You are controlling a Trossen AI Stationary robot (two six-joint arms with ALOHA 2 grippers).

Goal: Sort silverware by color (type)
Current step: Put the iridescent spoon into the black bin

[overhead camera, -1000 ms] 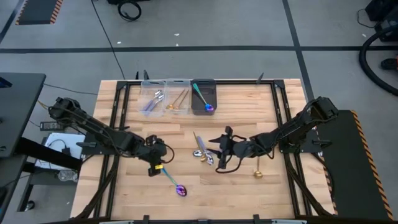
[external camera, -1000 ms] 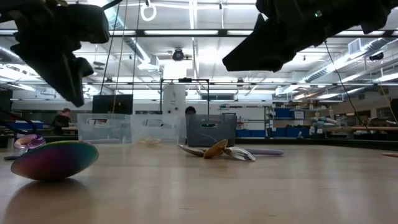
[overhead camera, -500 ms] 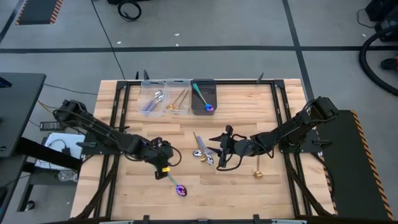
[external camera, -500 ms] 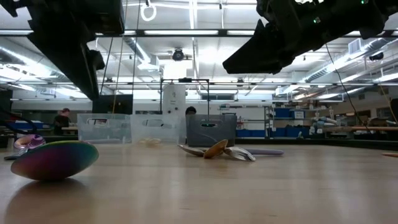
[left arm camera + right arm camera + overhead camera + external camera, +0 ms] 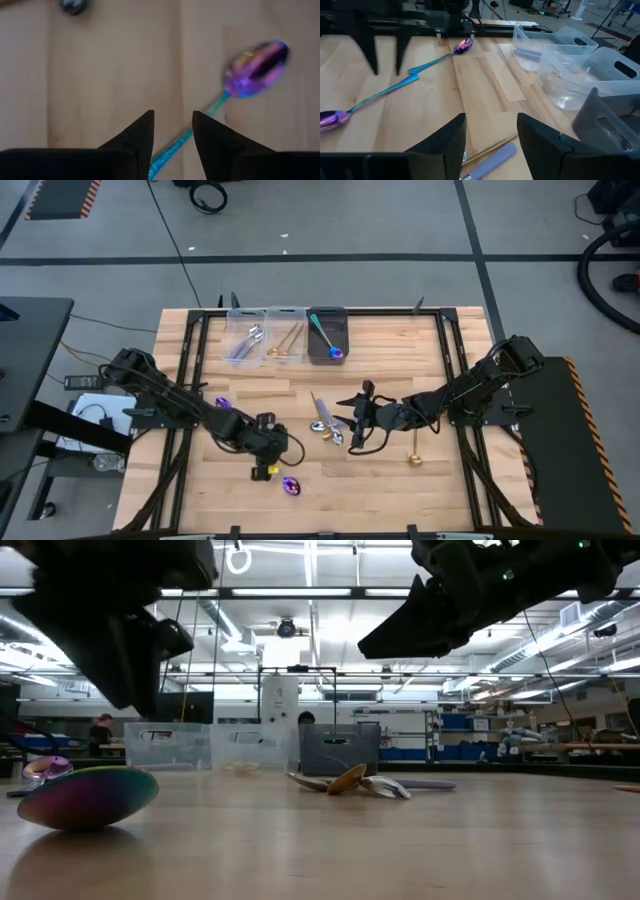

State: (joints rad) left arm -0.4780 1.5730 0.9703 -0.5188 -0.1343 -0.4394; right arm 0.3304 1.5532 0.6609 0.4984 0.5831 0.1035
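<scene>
Although the high view takes in the whole wooden worktop (image 5: 420, 350), much of the small silverware on it is hard to read. At the upper middle of the frame stand three bins side by side: a clear bin (image 5: 247, 337) with lilac-handled spoons, a second clear bin (image 5: 286, 334) with gold pieces, and a dark bin (image 5: 327, 335) with a teal-handled, purple-bowled spoon; how many pieces lie in each cannot be counted.

Left of centre, the left gripper (image 5: 264, 470) hangs low over the worktop, its body covering most of the iridescent spoon (image 5: 291, 485), so that only the purple bowl shows at lower centre. In the left wrist view the fingers (image 5: 141, 134) stand narrowly apart with nothing between them, the teal handle running under the gap and cut off by the frame's bottom edge; the bowl is blurred.

Right of centre, the right gripper (image 5: 352, 418) hovers with its fingers (image 5: 447, 140) parted and holding nothing. Just left of it lies a small overlapping cluster of spoons (image 5: 325, 421), with a lilac handle and a gold bowl discernible but the count unclear. A gold spoon (image 5: 413, 457) lies alone at lower right of centre, partly under the arm. A second purple bowl (image 5: 222, 401) peeks out beside the left arm, its handle hidden.
</scene>
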